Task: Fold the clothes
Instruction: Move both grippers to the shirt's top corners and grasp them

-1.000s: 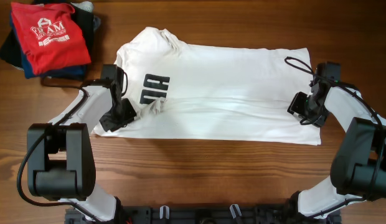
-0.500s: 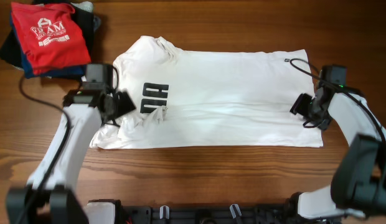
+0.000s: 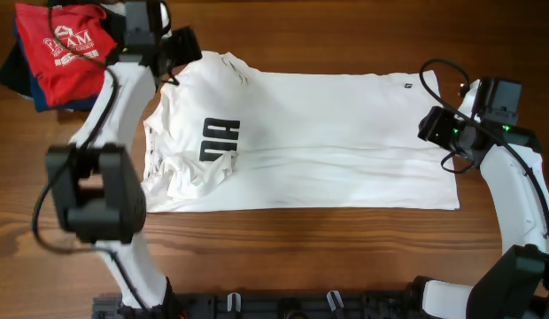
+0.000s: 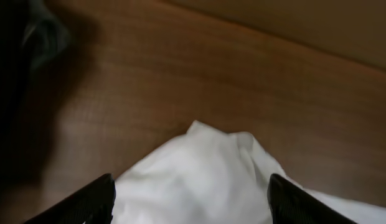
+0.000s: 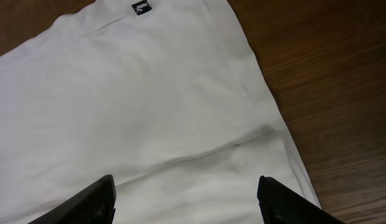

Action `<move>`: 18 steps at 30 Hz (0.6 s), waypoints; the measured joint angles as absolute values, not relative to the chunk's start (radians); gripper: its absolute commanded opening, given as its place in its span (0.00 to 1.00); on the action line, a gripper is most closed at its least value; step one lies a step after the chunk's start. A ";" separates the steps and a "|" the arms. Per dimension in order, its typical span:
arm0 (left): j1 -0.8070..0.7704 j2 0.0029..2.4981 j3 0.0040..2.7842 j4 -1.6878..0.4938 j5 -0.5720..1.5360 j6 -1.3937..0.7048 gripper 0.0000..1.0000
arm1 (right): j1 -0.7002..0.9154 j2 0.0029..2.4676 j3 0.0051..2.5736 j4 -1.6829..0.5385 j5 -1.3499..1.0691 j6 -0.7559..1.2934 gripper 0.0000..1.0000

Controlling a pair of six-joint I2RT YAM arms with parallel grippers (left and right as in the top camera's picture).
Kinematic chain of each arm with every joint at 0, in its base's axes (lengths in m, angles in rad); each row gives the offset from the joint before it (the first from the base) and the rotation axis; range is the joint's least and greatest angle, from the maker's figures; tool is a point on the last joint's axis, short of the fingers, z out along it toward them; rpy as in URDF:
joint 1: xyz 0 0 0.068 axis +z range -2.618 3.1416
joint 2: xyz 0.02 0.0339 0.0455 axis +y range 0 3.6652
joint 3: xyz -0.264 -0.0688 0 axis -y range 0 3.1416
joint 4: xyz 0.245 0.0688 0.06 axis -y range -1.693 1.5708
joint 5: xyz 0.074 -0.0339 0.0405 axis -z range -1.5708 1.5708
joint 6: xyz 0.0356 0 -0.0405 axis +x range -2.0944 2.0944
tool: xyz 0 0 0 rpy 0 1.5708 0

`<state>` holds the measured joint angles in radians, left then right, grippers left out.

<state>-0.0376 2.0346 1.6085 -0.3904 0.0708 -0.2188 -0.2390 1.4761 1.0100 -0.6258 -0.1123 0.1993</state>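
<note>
**A:** Start with the left fingers: spread wide, nothing pinched, and a white peak of cloth poking up between them.

**B:** So the left gripper is released. It hangs at the upper left of the overhead frame, at the shoulder corner of the white T-shirt (whether it touches the cloth, I can't tell).

**A:** And the right fingers?

**B:** Parted too, and empty, with flat fabric beneath. The right gripper sits at centre right, over the shirt's edge.

**A:** The shirt itself?

**B:** It's laid across the middle of the wooden table. The black lettering is toward the left and the small dark tag is by the upper right edge. The left part is rumpled, the right smooth.

**A:** In the top left corner there's a red T-shirt on a dark pile, apart from the white one.
</note>
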 measured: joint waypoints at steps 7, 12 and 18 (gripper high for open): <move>-0.038 2.264 1.649 -0.282 0.134 -0.210 0.77 | -0.239 1.476 1.010 -0.631 -0.113 0.199 0.73; -0.038 2.300 1.649 -0.249 0.153 -0.205 0.67 | -0.239 1.476 1.010 -0.632 -0.113 0.199 0.73; -0.042 2.316 1.653 -0.283 0.200 -0.196 0.04 | -0.239 1.476 1.010 -0.633 -0.116 0.199 0.73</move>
<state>-0.0418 2.3157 1.6531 -0.2832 0.2005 -0.1959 -0.2390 1.4761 1.0100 -0.6334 -0.1158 0.1989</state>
